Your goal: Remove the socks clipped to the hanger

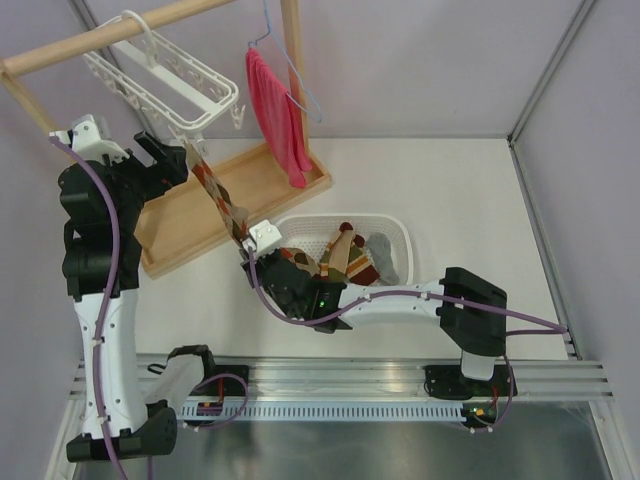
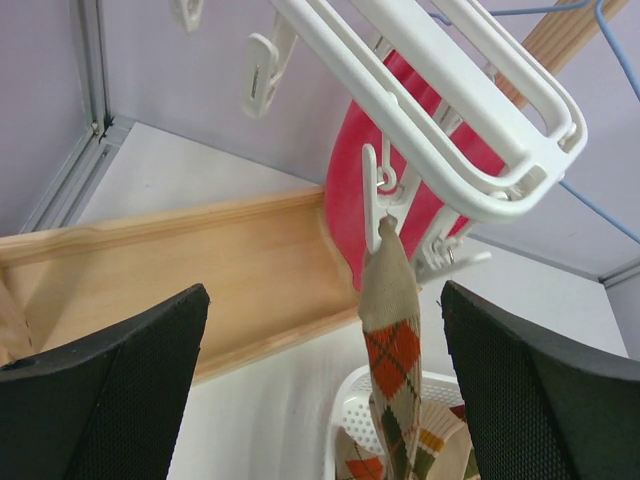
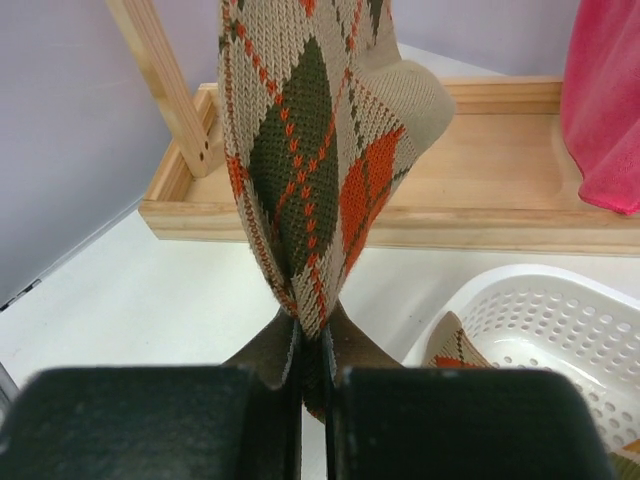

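Observation:
The white hanger (image 1: 160, 75) hangs from a wooden rod at the back left. One argyle sock (image 1: 222, 200) is stretched from a clip (image 2: 375, 190) at the hanger's corner (image 2: 470, 130) down to my right gripper (image 1: 250, 243). That gripper (image 3: 313, 375) is shut on the lower end of the sock (image 3: 300, 150). My left gripper (image 1: 172, 158) is up beside the clip, open. In the left wrist view its jaws (image 2: 322, 300) stand wide apart with the sock's toe (image 2: 392, 340) hanging between them, touching neither finger. More socks (image 1: 345, 255) lie in the basket.
A white mesh basket (image 1: 400, 235) sits mid-table, right of my right gripper. A red cloth (image 1: 278, 115) hangs on a thin blue wire hanger (image 1: 295, 80) by the rack's wooden post. The rack's wooden tray base (image 1: 270, 185) lies below the hanger. Walls close in left and back.

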`<state>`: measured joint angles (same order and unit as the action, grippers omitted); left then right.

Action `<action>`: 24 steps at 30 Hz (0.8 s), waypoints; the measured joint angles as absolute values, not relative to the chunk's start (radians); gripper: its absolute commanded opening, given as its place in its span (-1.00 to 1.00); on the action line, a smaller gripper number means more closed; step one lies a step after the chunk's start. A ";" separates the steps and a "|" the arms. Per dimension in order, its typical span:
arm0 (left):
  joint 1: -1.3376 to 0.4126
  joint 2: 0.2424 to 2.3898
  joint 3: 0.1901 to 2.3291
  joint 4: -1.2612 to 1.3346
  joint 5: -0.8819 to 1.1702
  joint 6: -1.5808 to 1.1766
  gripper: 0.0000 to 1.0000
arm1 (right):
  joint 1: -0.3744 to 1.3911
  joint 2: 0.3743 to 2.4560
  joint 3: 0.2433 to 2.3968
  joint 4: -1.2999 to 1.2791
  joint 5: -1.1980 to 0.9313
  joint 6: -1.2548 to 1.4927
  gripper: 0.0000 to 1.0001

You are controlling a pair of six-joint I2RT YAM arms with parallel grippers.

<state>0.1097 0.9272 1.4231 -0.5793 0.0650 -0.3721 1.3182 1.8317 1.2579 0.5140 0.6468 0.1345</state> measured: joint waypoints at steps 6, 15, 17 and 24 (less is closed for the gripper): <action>0.110 0.966 1.409 -0.515 0.081 -0.369 0.97 | 1.318 1.814 1.254 0.506 0.630 0.146 -0.98; 0.110 0.967 1.332 -0.376 0.082 -0.369 0.96 | 1.323 1.811 1.251 0.485 0.617 0.160 -0.98; 0.110 0.982 1.324 -0.343 0.088 -0.369 0.95 | 1.327 1.811 1.251 0.480 0.617 0.161 -0.99; 0.110 1.021 1.283 -0.262 0.107 -0.369 0.93 | 1.354 1.811 1.259 0.452 0.617 0.160 -0.98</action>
